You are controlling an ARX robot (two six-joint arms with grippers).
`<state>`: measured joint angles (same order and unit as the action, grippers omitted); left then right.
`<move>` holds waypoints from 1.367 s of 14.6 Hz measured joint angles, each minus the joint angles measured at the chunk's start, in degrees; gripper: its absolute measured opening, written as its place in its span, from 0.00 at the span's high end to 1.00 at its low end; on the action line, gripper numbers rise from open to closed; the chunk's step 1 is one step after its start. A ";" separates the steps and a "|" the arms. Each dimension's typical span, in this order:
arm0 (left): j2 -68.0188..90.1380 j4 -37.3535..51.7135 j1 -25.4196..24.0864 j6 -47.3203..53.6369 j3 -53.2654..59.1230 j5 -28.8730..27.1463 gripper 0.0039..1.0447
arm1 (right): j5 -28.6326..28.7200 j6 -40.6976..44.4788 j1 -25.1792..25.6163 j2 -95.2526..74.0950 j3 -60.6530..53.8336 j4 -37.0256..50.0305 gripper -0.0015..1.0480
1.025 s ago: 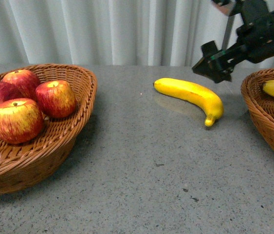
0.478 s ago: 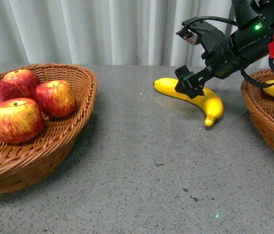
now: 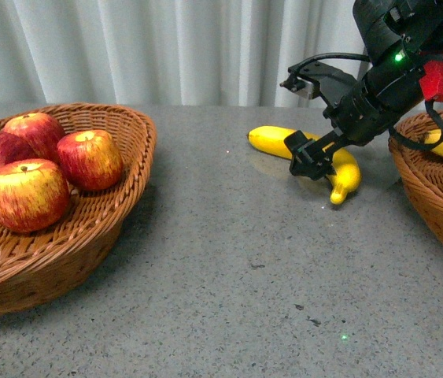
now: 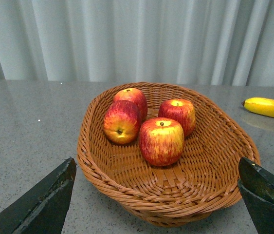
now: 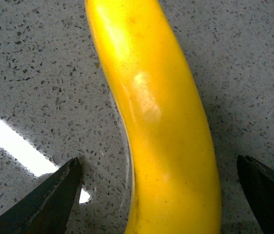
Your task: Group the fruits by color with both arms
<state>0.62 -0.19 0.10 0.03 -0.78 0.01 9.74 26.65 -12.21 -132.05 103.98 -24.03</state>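
Because its fingers straddle the banana (image 3: 339,161) lying on the surface (image 3: 229,260), spread and not yet clamped, the right gripper (image 3: 309,155) looks set to grasp it for the banana basket (image 3: 426,181).

Right arm: reached in from the far right, angled down and leftward; green light lit. Right end effector (image 3: 313,155): jaws spread wide, fingertips low near the surface. Left end effector (image 4: 156,195): jaws spread wide.
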 joint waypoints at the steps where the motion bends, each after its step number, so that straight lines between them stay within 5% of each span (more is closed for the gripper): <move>1: 0.00 0.00 0.00 0.00 0.00 -0.02 0.06 | -0.04 0.00 -0.31 0.00 0.00 -0.13 0.06; 6: 0.00 0.00 0.00 0.00 0.02 -0.04 0.06 | 0.35 -0.33 -1.29 0.09 -0.96 3.56 0.62; 7: 0.00 0.00 0.00 0.00 0.00 -0.02 0.06 | 0.90 -1.55 -1.05 0.44 -1.62 5.46 0.66; 13: 0.00 0.00 0.00 0.00 0.00 -0.04 0.06 | 7.26 -15.10 7.72 25.40 -21.05 24.94 0.66; 17: 0.00 0.00 0.00 0.00 0.00 -0.02 0.06 | 8.59 -8.13 20.20 44.15 -45.51 23.71 0.67; 20: 0.00 0.00 0.00 0.00 0.02 -0.02 0.06 | 7.98 -3.15 24.83 47.76 -54.42 24.68 0.67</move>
<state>0.62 -0.19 0.10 0.03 -0.75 -0.01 17.72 23.51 12.62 -84.29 49.56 0.64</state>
